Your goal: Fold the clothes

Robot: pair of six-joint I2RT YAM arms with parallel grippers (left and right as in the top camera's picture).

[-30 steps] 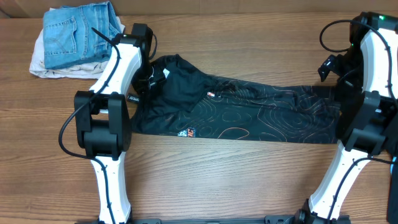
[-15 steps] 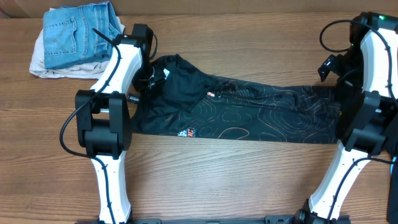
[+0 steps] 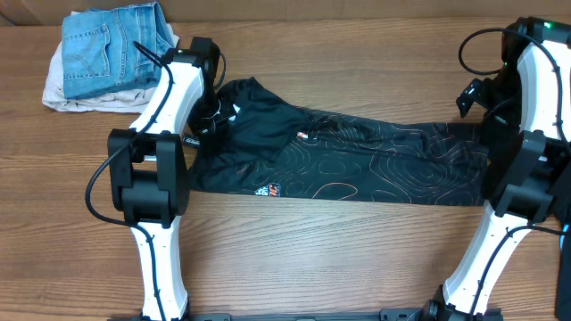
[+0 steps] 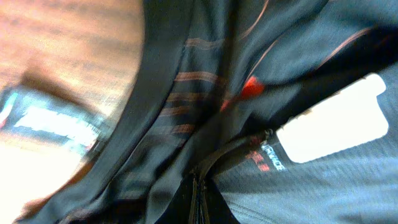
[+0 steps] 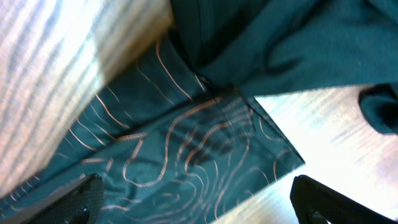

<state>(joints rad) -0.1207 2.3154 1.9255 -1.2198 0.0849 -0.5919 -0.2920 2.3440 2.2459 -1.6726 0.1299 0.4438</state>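
Under everything, table [image 3: 294, 259]: brown wood grain.
Jersey [image 3: 375, 165]: black with fine orange contour lines, spread flat across the middle of the table, collar end to the left, small logos near its front edge.
Left gripper [image 3: 212, 114]: down on the collar end, jaws closed; in its wrist view the black cloth gathers to a pinch, so it grips the jersey.
Right gripper [image 5: 199, 205]: jaws wide apart, holding nothing, above the jersey's right end.
Jeans [image 3: 111, 49]: folded, far left corner, lying on a pale cloth [image 3: 55, 87], apart from the jersey.
White label [image 4: 333, 127]: inside the collar.
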